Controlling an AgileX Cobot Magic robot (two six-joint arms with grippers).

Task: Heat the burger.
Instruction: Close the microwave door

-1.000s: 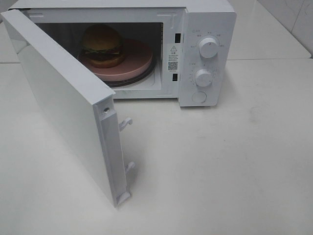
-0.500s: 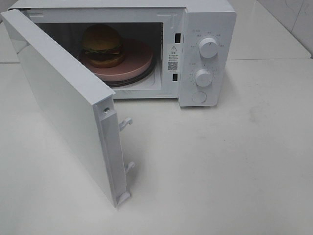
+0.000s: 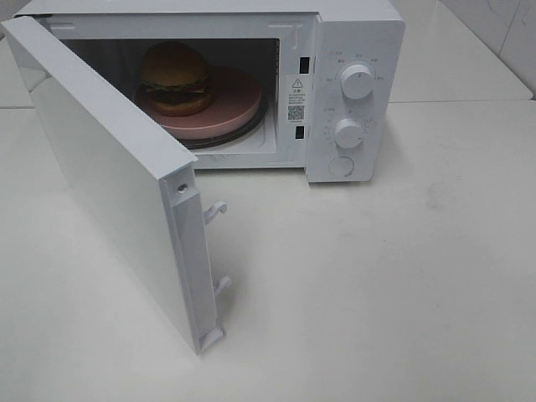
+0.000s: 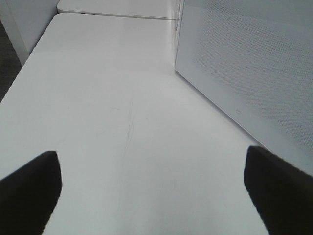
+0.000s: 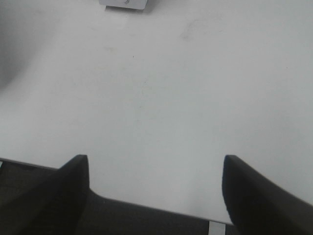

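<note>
Nothing has moved: burger (image 3: 174, 77) rests inside open microwave (image 3: 368, 46).

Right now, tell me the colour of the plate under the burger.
Pink. The plate under the burger shows best in the exterior high view.

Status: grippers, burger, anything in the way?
Left gripper open, empty; right gripper open, empty. Burger on pink plate inside microwave. Door wide open, nothing seen blocking it.

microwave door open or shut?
Open. The microwave door is swung wide, and the burger on the pink plate shows inside.
</note>
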